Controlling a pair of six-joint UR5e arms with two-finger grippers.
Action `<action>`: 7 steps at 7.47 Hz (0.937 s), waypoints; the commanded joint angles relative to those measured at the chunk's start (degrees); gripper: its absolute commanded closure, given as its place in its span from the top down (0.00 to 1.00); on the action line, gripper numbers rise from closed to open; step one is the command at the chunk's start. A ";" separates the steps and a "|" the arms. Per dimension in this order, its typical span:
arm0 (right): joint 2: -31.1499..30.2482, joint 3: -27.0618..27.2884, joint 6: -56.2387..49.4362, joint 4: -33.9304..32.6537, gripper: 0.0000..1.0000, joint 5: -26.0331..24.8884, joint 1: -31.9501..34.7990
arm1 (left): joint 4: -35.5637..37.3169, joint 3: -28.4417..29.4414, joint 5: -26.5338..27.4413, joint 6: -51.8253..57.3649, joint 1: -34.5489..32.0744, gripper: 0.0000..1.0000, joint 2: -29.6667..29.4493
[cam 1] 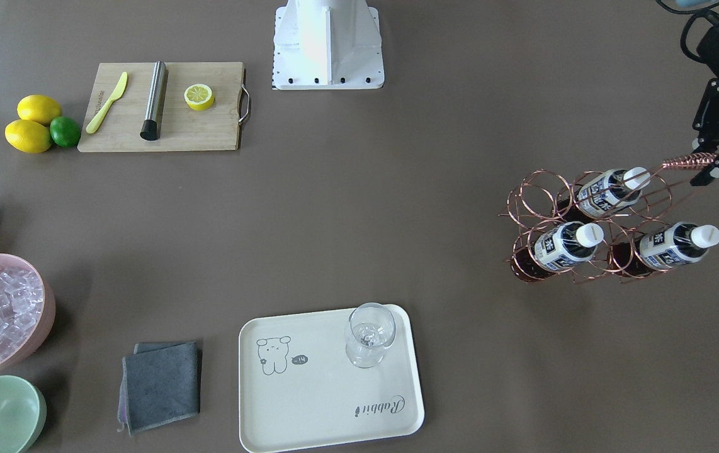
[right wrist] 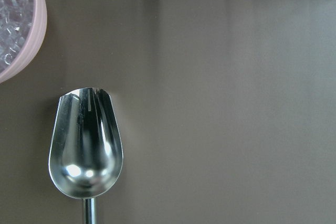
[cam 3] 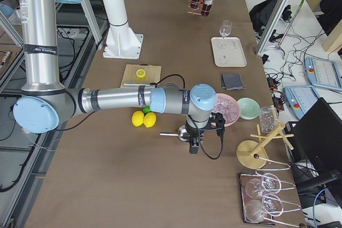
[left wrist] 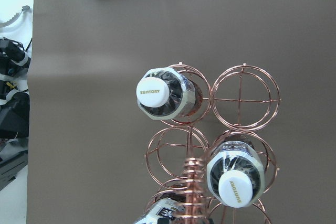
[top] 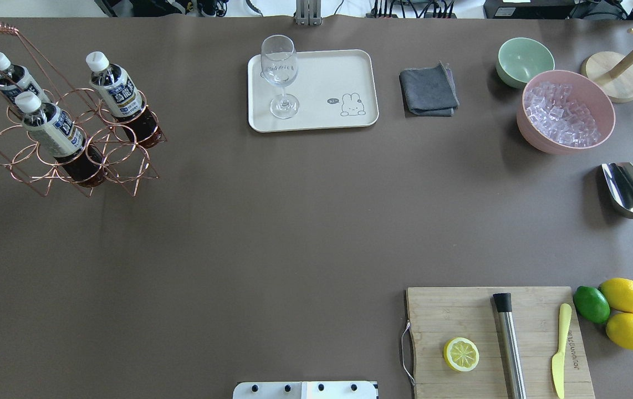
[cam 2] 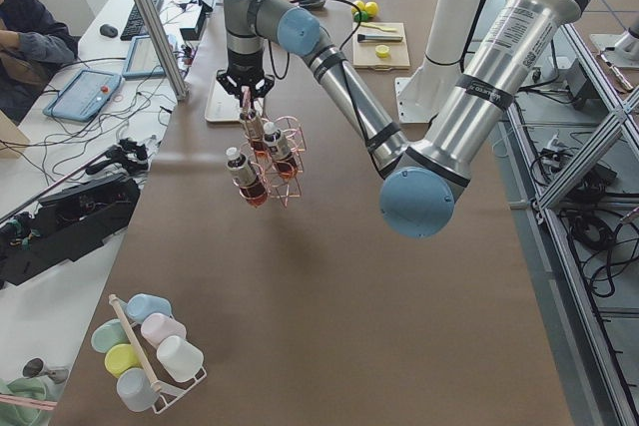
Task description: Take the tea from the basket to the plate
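Observation:
The copper wire basket [cam 1: 539, 196] hangs from its coiled handle [cam 1: 680, 163] in my left gripper [cam 1: 709, 167], which is shut on the handle at the table's left end. In the exterior left view it looks lifted off the table. Three tea bottles [cam 1: 608, 190] [cam 1: 566, 245] [cam 1: 674, 245] stand in its rings, and they also show in the overhead view [top: 53, 130]. The cream plate [cam 1: 309, 402] lies far from it and bears a wine glass [cam 1: 369, 333]. My right gripper [cam 3: 193, 147] hovers over a steel scoop [right wrist: 86, 145]; it is open.
A pink bowl of ice [top: 566, 111], a green bowl [top: 524, 61] and a grey cloth [top: 428, 90] lie right of the plate. A wooden cutting board [top: 460, 310] with a lemon half, a steel rod and a yellow knife sits front right, beside lemons and a lime [top: 621, 307].

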 commanded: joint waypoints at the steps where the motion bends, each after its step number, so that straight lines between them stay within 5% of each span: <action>1: -0.12 0.18 0.00 0.18 1.00 -0.09 -0.69 | 4.08 -5.68 1.79 -8.62 3.93 0.00 -2.53; 2: 0.67 0.70 0.44 1.23 1.00 0.00 -0.78 | 4.79 -7.09 1.88 -11.87 5.24 0.00 -3.50; 4: 1.29 0.62 5.06 16.45 1.00 1.14 -4.88 | 4.80 -8.76 1.88 -18.71 7.79 0.00 -5.87; 7: 7.24 -0.09 21.99 29.08 1.00 1.14 -15.61 | 7.26 -15.70 8.63 -33.21 19.37 0.00 -7.46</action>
